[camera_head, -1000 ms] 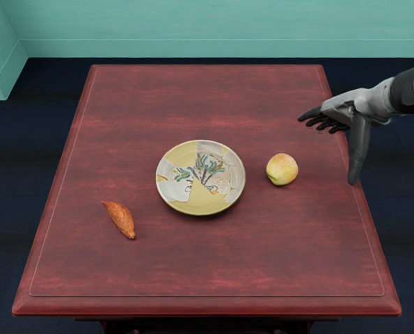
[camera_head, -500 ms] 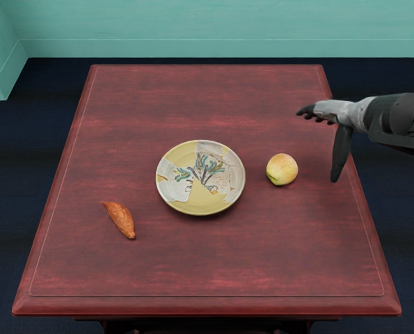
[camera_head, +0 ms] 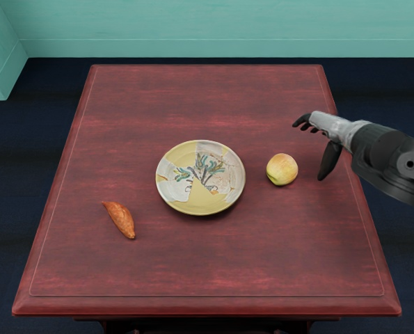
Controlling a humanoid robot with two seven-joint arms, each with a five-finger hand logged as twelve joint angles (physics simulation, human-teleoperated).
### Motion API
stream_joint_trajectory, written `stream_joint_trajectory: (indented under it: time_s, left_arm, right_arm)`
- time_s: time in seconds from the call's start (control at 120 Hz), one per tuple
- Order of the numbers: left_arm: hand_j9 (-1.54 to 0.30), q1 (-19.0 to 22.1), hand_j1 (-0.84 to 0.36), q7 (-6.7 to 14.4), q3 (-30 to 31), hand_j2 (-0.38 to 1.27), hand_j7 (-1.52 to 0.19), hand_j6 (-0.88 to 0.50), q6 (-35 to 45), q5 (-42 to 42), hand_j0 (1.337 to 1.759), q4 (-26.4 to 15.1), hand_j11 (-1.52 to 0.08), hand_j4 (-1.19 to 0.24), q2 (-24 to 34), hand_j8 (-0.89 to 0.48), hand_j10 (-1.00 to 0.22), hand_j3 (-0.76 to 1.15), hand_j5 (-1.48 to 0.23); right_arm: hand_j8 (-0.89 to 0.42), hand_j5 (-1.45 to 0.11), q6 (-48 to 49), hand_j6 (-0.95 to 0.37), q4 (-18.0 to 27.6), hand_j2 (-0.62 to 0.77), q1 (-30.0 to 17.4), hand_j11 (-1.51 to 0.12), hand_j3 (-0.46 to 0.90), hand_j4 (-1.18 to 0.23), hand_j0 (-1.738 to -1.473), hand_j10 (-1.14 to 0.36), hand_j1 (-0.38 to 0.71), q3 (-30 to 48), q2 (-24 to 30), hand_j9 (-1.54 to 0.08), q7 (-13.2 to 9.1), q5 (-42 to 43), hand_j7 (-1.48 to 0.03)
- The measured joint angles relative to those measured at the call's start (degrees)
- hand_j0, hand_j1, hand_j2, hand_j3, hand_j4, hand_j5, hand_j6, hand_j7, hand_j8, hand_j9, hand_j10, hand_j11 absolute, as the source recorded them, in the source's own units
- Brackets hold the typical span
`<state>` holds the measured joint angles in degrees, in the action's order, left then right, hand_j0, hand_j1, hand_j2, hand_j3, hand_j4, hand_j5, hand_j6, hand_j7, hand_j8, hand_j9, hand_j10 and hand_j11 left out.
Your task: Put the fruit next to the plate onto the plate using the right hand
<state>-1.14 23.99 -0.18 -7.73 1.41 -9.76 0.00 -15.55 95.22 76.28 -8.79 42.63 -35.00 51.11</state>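
Note:
A yellow-green apple with a red blush [camera_head: 282, 169] lies on the red wooden table, just right of the plate. The plate [camera_head: 173, 195] is yellow with a blue-green floral pattern and sits near the table's middle with nothing on it. My right hand [camera_head: 316, 139] comes in from the right edge and hovers up and to the right of the apple, apart from it. Its fingers are spread and the thumb [camera_head: 325, 163] points down beside the fruit. It holds nothing.
An orange sweet potato [camera_head: 120, 219] lies on the table left of and below the plate. The table [camera_head: 207, 264] has a raised rim. A teal wall runs behind it, with dark floor around.
The right arm has swung in and lowered. The hand has moved left and down toward the apple, the forearm now filling more of the right edge. Apple, plate and sweet potato have not moved.

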Motion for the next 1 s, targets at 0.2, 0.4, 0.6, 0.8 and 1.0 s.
stream_joint_trajectory:
  time_s: [0.2,0.4,0.6,0.8,1.0]
  left_arm:
    - [-0.01,0.0,0.34,0.0,0.0,0.0,-0.01,-0.01,0.0,0.0,1.658,0.0,-0.01,-0.01,0.0,-0.01,-0.01,0.0,-0.01]
    - [-0.01,0.0,0.34,0.0,0.0,0.0,-0.01,-0.01,0.0,0.0,1.658,0.0,-0.01,-0.01,0.0,-0.01,-0.01,0.0,-0.01]
    - [-0.01,0.0,0.34,0.0,0.0,0.0,-0.01,-0.01,0.0,0.0,1.658,0.0,-0.01,-0.01,0.0,-0.01,-0.01,0.0,-0.01]
    - [-0.01,0.0,0.34,0.0,0.0,0.0,-0.01,-0.01,0.0,0.0,1.658,0.0,-0.01,-0.01,0.0,-0.01,-0.01,0.0,-0.01]
    - [-0.01,0.0,0.34,0.0,0.0,0.0,-0.01,-0.01,0.0,0.0,1.658,0.0,-0.01,-0.01,0.0,-0.01,-0.01,0.0,-0.01]
  right_arm:
    - [-0.25,-0.31,-1.9,-0.25,0.1,-0.05,-1.4,-0.31,0.0,-0.24,-1.658,-0.24,-0.06,-0.1,-1.8,-0.31,0.0,1.1,-0.31]
    - [-0.26,-0.34,-2.6,-0.26,0.1,-0.05,-2.1,-0.33,0.0,-0.26,-1.658,-0.26,-0.04,-0.1,-2.9,-0.33,0.0,2.0,-0.33]
    - [-0.27,-0.35,-2.9,-0.27,0.0,-0.05,-2.4,-0.35,0.0,-0.27,-1.658,-0.27,-0.03,-0.2,-4.4,-0.35,0.0,2.3,-0.35]
    - [-0.3,-0.39,-2.9,-0.3,-0.1,-0.06,-2.5,-0.39,0.0,-0.3,-1.658,-0.3,0.01,-0.2,-5.7,-0.39,0.0,2.4,-0.39]
    - [-0.31,-0.4,-5.5,-0.31,-0.3,-0.06,-3.1,-0.4,0.0,-0.31,-1.658,-0.31,0.02,-1.7,-5.9,-0.4,0.0,3.7,-0.4]
